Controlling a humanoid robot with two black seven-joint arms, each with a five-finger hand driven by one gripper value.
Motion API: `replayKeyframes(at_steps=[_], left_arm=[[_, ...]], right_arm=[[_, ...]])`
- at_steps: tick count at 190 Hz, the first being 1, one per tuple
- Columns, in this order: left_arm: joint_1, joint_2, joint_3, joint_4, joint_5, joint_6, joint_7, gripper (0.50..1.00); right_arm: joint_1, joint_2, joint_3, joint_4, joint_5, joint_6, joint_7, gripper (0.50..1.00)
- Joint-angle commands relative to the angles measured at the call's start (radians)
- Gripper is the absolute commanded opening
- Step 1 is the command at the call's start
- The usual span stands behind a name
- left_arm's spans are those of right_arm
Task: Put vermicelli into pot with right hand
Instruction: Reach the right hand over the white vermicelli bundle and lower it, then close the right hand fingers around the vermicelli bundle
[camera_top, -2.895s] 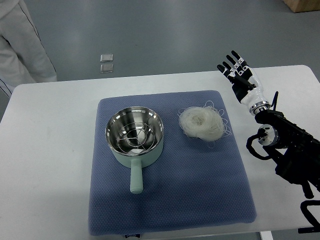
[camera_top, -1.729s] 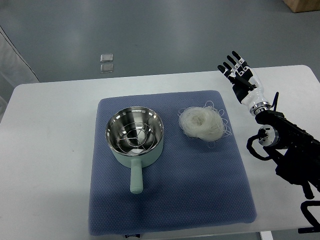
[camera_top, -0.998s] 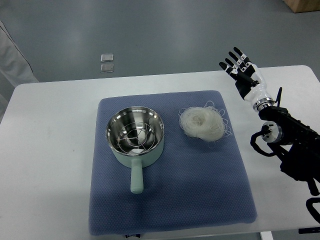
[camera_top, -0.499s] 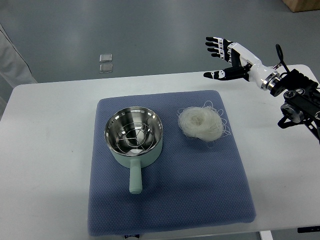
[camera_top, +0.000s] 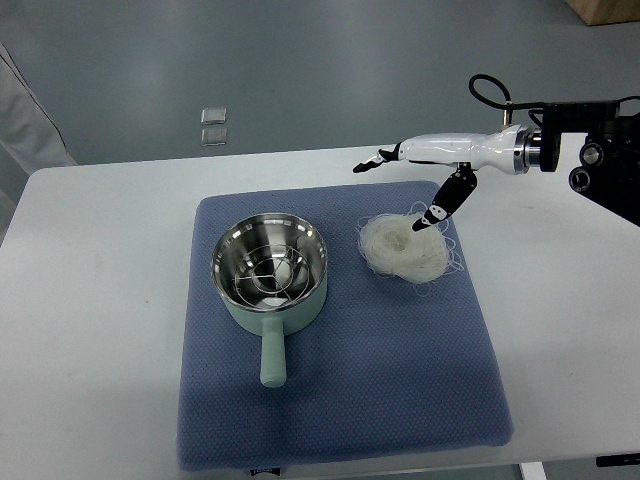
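Over the vermicelli (camera_top: 404, 246) on the blue mat (camera_top: 340, 330), your right robot hand (camera_top: 425, 185) has swung in from the surface (camera_top: 100, 300) edge, fingers spread, holding nothing; grasping comes next, with the pot (camera_top: 269, 271) waiting beside on the same mat

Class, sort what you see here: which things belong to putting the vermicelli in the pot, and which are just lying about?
Belong to the job:
vermicelli
pot
right hand

Just lying about:
blue mat
white table
two small squares on the floor
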Motion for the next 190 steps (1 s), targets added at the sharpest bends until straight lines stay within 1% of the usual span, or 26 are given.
replayKeyframes(at_steps=[1, 28, 45, 84, 100, 132, 190], left_arm=[[0.0, 0.0, 0.0, 0.0, 0.0, 0.0, 0.0, 1.0], [0.0, 0.0, 0.0, 0.0, 0.0, 0.0, 0.0, 1.0], [0.0, 0.0, 0.0, 0.0, 0.0, 0.0, 0.0, 1.0], [0.0, 0.0, 0.0, 0.0, 0.0, 0.0, 0.0, 1.0], [0.0, 0.0, 0.0, 0.0, 0.0, 0.0, 0.0, 1.0], [0.0, 0.0, 0.0, 0.0, 0.0, 0.0, 0.0, 1.0], [0.0, 0.0, 0.0, 0.0, 0.0, 0.0, 0.0, 1.0]], right_arm=[[0.021, 0.007, -0.058, 0.001, -0.107, -0.011, 0.001, 0.926], [0.041, 0.01, -0.091, 0.003, -0.186, -0.028, 0.001, 0.926], [0.043, 0.03, -0.108, 0.003, -0.228, -0.034, 0.003, 0.926], [0.052, 0.033, -0.157, 0.003, -0.242, -0.064, -0.004, 0.924], [0.044, 0.045, -0.17, -0.014, -0.25, -0.092, -0.007, 0.924], [0.026, 0.05, -0.19, -0.031, -0.252, -0.109, -0.007, 0.924], [-0.017, 0.051, -0.199, -0.088, -0.258, -0.189, -0.01, 0.919]])
